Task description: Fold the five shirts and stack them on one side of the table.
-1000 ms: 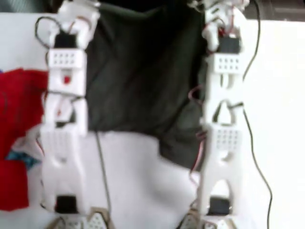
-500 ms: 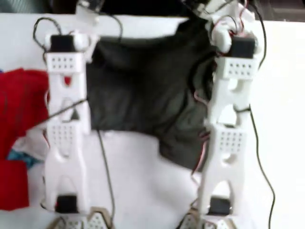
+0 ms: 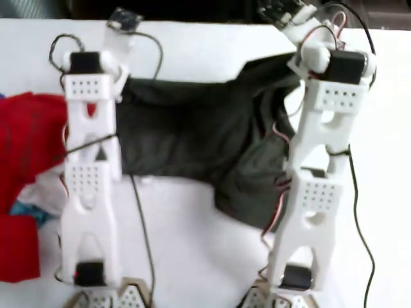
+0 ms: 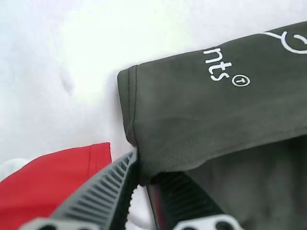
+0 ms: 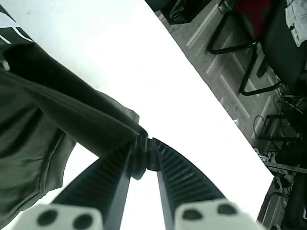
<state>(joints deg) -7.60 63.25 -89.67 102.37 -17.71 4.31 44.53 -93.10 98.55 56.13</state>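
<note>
- The dark shirt (image 3: 192,138) is lying on the worktop (image 3: 192,244) btwn your two arms. Its far edge is coming back toward the near side: a sec ago it was reaching the far rim of the worktop, and now bare white is showing beyond it.
- The pull is uneven. The far edge is sitting further back on the left arm's side, while the corner by the right arm (image 3: 314,179) is trailing up and rumpling.
- Judging by that, you're partway thru the first fold on this shirt. The far edge is not yet laid over the near half, and nothing is stacked yet.
- Left gripper (image 4: 141,170): its fingers (image 4: 103,189) are pinching the shirt's hemmed corner, closed tight on cloth.
- Right gripper (image 5: 143,153): its fingers (image 5: 182,177) are also clamping a bunched fold of the same shirt, w/ no gap showing.
- The left arm (image 3: 90,167) is drawing back roughly straight. The right arm is also swinging outward, away from the left one.
- The red heap (image 3: 26,147) is sitting just beside the left arm on its outer side, not touching the dark shirt. A white and teal cloth (image 3: 32,196) is poking out of it.
- Count: 1 dark shirt in hand, 1 red heap (can't tell how many garments), 1 white/teal piece, 2 arms, 2 grippers. You're not seeing five separate shirts.
</note>
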